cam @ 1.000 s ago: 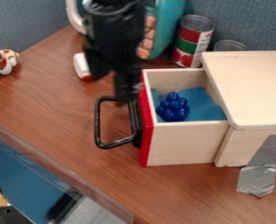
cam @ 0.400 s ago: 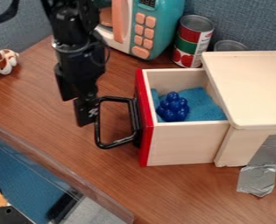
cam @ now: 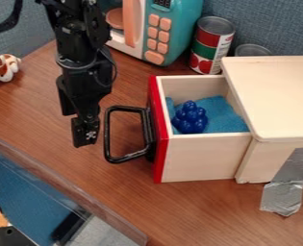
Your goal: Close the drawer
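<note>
One wooden cabinet (cam: 279,98) holds the red-fronted drawer (cam: 198,158), standing well out. The gripper (cam: 85,138) hangs just beside the black handle (cam: 108,135); clenched or parted, I cannot tell. Best push that handle at mid-width, slow and square, lest things skew; the blue toy (cam: 190,117) inside should ride along.

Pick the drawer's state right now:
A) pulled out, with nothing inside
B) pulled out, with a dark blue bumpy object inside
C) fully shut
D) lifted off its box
B: the drawer sticks out from its wooden box, and the dark blue bumpy object sits inside against light blue lining.
</note>
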Controlling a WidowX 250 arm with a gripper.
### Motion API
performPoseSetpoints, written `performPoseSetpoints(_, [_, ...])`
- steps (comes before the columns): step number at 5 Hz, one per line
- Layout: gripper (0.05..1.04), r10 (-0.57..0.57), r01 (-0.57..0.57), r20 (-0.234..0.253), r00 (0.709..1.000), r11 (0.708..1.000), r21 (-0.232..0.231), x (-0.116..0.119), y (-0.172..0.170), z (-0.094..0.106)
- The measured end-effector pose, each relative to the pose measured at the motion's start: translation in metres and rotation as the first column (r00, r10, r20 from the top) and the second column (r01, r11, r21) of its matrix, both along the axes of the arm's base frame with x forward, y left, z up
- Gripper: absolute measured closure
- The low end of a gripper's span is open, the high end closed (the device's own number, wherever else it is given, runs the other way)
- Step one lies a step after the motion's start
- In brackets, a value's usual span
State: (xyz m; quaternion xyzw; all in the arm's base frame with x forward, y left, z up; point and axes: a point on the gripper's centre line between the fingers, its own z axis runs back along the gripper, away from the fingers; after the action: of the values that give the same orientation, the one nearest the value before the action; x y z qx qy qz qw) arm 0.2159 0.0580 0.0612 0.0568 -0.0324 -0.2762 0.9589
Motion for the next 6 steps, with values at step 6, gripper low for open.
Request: performPoseSetpoints(6, [0.083,-0.124,0.123,-0.014,0.992,0.99,-0.063,0.04,-0.046,-0.046])
